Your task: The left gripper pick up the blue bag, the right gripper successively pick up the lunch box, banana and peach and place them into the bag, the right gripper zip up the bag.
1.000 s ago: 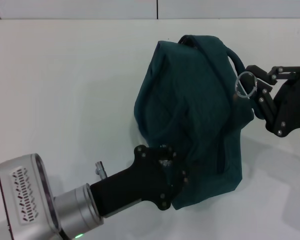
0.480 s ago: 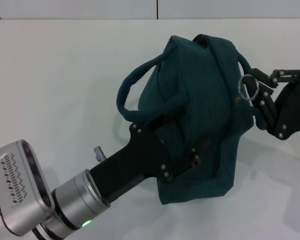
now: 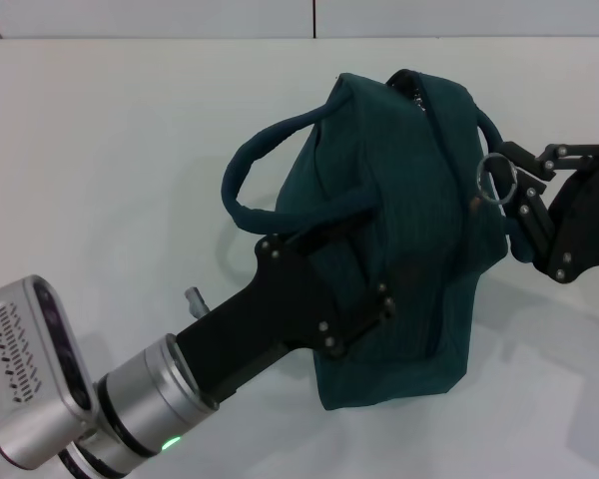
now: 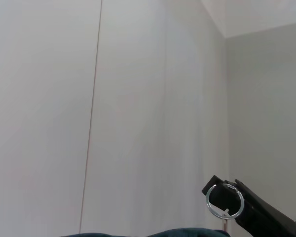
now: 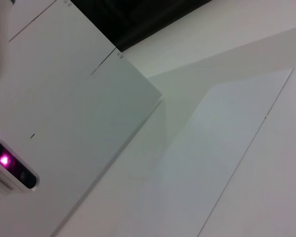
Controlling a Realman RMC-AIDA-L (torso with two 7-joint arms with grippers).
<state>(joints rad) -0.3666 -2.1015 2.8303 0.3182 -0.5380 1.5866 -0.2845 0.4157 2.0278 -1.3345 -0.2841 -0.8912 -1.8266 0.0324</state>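
The blue bag [image 3: 399,200] hangs off the white table, its loop handle [image 3: 245,200] sticking out to the left. My left gripper [image 3: 324,299] is open at the bag's lower side. My right gripper [image 3: 507,190] is at the bag's right end, shut on the metal zipper ring [image 3: 497,178]. The ring also shows in the left wrist view [image 4: 225,200], against a black finger [image 4: 259,217], above a sliver of the bag [image 4: 187,233]. The bag's top looks closed. The lunch box, banana and peach are out of view.
The white table [image 3: 110,150] spreads to the left and behind the bag, with a wall seam [image 3: 312,18] at the back. The right wrist view shows only white panels, a black area at the top and a white device with a pink light [image 5: 7,163].
My left gripper has risen and opened, and the bag's loop handle now stands out to the left. The right gripper has stayed at the zipper ring.
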